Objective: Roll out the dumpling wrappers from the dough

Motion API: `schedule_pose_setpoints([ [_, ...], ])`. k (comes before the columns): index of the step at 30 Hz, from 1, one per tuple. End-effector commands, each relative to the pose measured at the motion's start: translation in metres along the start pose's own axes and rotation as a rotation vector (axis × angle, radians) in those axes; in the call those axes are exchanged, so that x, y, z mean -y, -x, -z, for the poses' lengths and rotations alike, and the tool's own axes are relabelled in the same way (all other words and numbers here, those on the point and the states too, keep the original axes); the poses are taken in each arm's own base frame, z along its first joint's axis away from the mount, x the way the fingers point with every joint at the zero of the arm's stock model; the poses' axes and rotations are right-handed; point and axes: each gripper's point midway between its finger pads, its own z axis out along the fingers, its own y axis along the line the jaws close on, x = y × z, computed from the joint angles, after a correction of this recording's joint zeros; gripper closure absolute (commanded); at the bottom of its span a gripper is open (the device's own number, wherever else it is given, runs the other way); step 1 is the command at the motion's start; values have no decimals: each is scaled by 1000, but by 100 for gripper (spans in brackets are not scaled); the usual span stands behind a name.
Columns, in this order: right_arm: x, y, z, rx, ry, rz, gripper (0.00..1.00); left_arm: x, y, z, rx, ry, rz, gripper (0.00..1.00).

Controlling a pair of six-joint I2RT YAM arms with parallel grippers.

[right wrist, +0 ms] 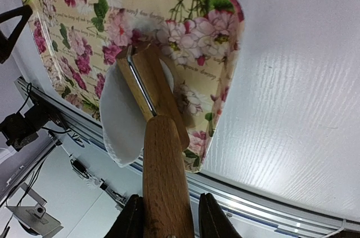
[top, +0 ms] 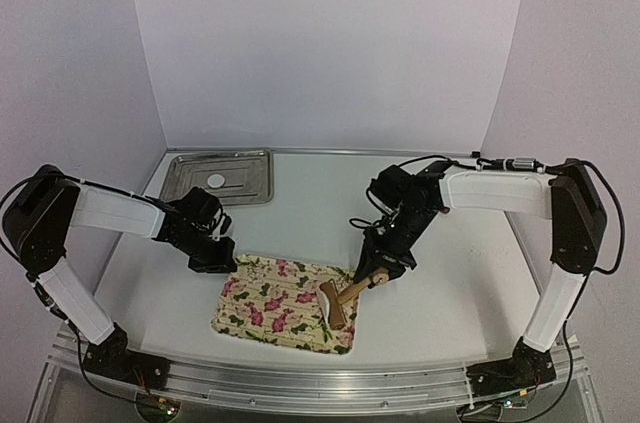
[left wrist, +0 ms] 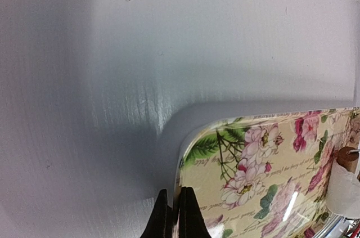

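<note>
White tabletop [left wrist: 84, 80]: right gripper [right wrist: 166, 215] clamps the roller handle [right wrist: 163, 159] over the dough [right wrist: 121, 120], left gripper [left wrist: 175, 215] sits closed at the board [left wrist: 247, 153] edge. Dough could stick and lift.

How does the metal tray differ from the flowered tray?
The metal tray is plain silver, the flowered tray cream with pink blossoms. The metal tray lies farther back than the flowered tray. The metal tray holds a small white disc; the flowered tray, a white dough sheet under a wooden roller. Both are rounded rectangles.

White table [top: 320, 233]: floral board [top: 265, 328] near front, metal tray [top: 250, 185] far left.
</note>
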Motion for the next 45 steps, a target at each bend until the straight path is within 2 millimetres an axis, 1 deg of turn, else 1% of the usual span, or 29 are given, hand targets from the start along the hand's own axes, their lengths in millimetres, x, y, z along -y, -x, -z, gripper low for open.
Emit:
schedule_pose_setpoints([
  [1,178,-7,-11,0,-745,-196,100,-10,1,9,26,31,22,100],
  [6,172,3,-12,16,-743,-190,100,-11,1,11,31,32,23,100],
  [11,170,6,-9,26,-733,-196,100,-14,0,12,34,40,32,100],
  [13,163,8,-6,40,-711,-195,100,-16,0,15,37,50,46,100],
  [15,151,12,-1,66,-671,-189,100,-20,-2,18,37,67,65,100],
  [17,129,20,5,94,-597,-160,100,-23,-6,22,41,78,96,100],
  [20,81,38,19,146,-456,-75,100,-23,-14,31,45,65,148,100],
  [21,60,45,25,165,-401,-42,100,-21,-17,35,48,49,158,98],
  [22,44,48,28,169,-355,-9,100,-18,-19,37,45,24,160,96],
  [24,10,54,38,185,-260,54,100,-9,-23,47,54,-31,146,89],
  [25,-7,56,44,197,-217,83,100,-7,-24,54,68,-46,138,83],
  [27,-30,54,52,202,-154,126,100,-6,-24,68,92,-45,122,72],
  [29,-44,50,62,211,-108,149,100,0,-19,85,131,-61,73,62],
  [31,-49,45,72,229,-88,154,100,11,-11,100,163,-93,-11,51],
  [33,-49,39,82,258,-85,150,100,23,-4,108,179,-128,-96,46],
  [35,-45,33,90,283,-89,141,100,37,5,111,189,-168,-186,42],
  [38,-38,27,104,336,-101,119,100,56,21,106,184,-213,-308,38],
  [40,-32,25,112,377,-119,108,100,67,30,96,160,-240,-375,37],
  [43,-22,23,117,412,-146,88,100,82,45,85,143,-275,-477,36],
  [45,-17,21,119,430,-151,72,100,92,52,78,129,-304,-533,36],
])
